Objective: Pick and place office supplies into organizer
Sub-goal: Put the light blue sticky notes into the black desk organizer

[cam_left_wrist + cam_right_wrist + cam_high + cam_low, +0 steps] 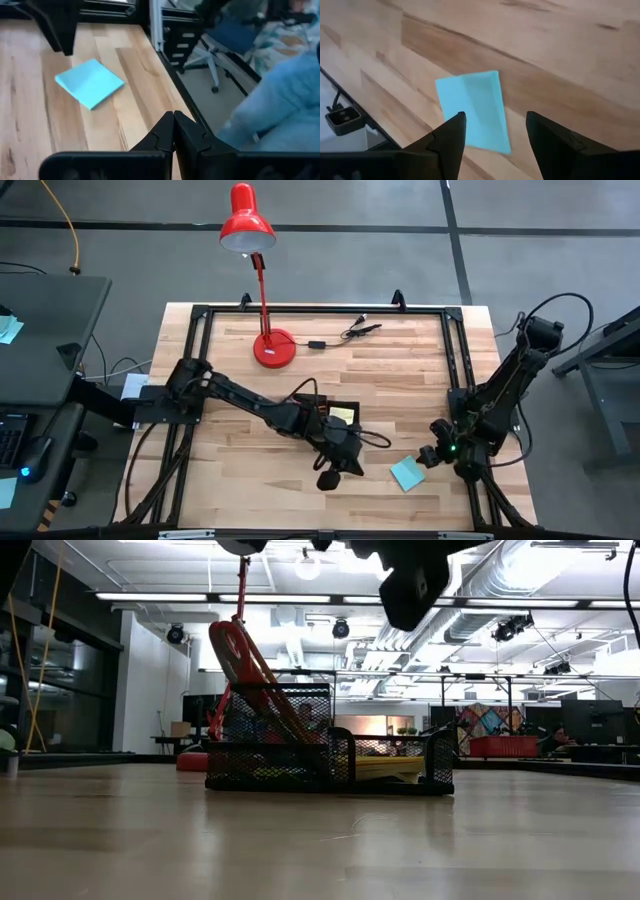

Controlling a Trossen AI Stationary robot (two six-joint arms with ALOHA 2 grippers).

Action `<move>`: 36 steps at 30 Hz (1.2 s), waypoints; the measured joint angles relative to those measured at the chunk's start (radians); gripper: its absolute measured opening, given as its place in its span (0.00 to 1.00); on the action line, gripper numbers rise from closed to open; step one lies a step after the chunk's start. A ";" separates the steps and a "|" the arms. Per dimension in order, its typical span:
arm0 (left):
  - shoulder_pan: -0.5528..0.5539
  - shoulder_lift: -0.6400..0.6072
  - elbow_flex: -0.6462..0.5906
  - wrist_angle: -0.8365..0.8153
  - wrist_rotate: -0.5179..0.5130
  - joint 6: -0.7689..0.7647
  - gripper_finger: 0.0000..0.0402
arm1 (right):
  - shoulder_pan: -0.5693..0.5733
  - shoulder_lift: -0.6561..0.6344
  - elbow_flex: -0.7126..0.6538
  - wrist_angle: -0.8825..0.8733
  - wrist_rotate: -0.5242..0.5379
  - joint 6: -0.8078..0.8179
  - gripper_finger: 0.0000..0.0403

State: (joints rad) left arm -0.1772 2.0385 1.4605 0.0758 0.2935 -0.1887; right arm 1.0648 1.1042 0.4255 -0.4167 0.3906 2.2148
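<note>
High view has the teal-blue sticky pad (407, 472) lying flat on the table (400, 380), just beside the right gripper (428, 456), whose 2 fingers are spread apart. Left gripper (330, 477) is pinched together with nothing in it, next to the organizer (335, 412).

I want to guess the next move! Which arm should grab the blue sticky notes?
The right arm, probably. Its end effector is open and sits right beside the teal-blue sticky-note pad. The left end effector is shut and sits farther from the pad, near the organizer.
</note>
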 joint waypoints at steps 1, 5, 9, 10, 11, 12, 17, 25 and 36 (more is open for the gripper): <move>0.000 0.012 0.002 0.007 -0.014 -0.015 0.00 | 0.001 0.006 0.000 0.004 0.023 -0.013 0.50; 0.000 0.046 -0.002 -0.026 -0.037 -0.026 0.00 | -0.006 0.037 0.000 0.041 0.040 -0.032 0.50; -0.001 0.076 -0.001 -0.029 -0.010 -0.059 0.00 | -0.006 0.067 0.000 0.072 0.026 -0.048 0.50; -0.008 0.083 -0.001 -0.017 -0.002 -0.074 0.00 | -0.006 0.074 0.000 0.083 0.027 -0.050 0.50; -0.015 0.091 0.002 -0.003 -0.007 -0.089 0.00 | -0.006 0.079 0.000 0.085 0.028 -0.050 0.50; -0.025 0.094 0.003 -0.008 -0.019 -0.098 0.00 | -0.006 0.084 0.000 0.085 0.028 -0.050 0.50; -0.079 0.154 0.030 -0.033 -0.071 -0.104 0.00 | -0.008 0.101 0.000 0.086 0.030 -0.044 0.50; -0.105 0.295 0.259 -0.180 -0.146 -0.063 0.00 | -0.019 0.108 0.000 0.104 0.031 -0.046 0.50; -0.064 0.520 0.652 -0.391 -0.121 0.053 0.00 | -0.020 0.111 0.001 0.171 -0.085 -0.102 0.50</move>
State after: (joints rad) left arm -0.2409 2.5589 2.1124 -0.3153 0.1726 -0.1352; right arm 1.0451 1.2148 0.4263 -0.2462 0.3058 2.1127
